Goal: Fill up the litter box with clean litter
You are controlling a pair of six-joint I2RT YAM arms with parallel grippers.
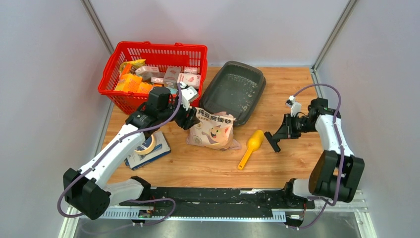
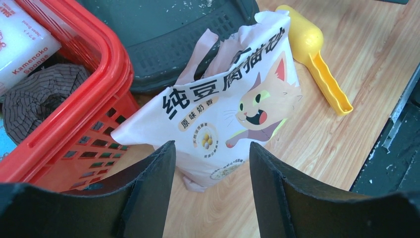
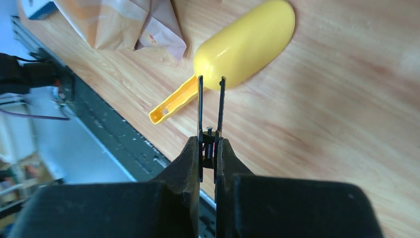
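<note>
**Left arm lines up on the bag, box waits to be filled**

Here's the left gripper point(image 2: 212, 148), jaws spread wide, nothing pinched. The bag point(image 2: 223, 114) sits framed between the two fingers and just beyond them. That looks like a lineup for a grab, wide enough to take the bag's side. Whether a finger is brushing it, I can't tell.

The bag sits mid-bench with its torn top up against the near rim of the box point(image 1: 233, 64). That's handy: tip it forward and the contents should drop straight in.

The box lies toward the far edge, about the middle, angled, with the basket point(image 1: 161, 45) just beside it in the far-left corner. Only a few pale specks of litter point(image 1: 246, 95) dot its floor, so I'd call the filling barely begun, if at all. The rest is presumably inside the bag, out of sight.

Over on the right, the right gripper point(image 3: 210, 79) hangs low, its thin fingers drawn almost together and holding nothing. Its tips point at the scoop point(image 3: 242, 47), which lies flat on the wood just right of the bag, handle toward the near edge. That arm is close by and aimed, but those fingers would have to part first.

Watch the bag: it's soft and open, so a low or lopsided pinch could fold it and spill onto the bench.
</note>
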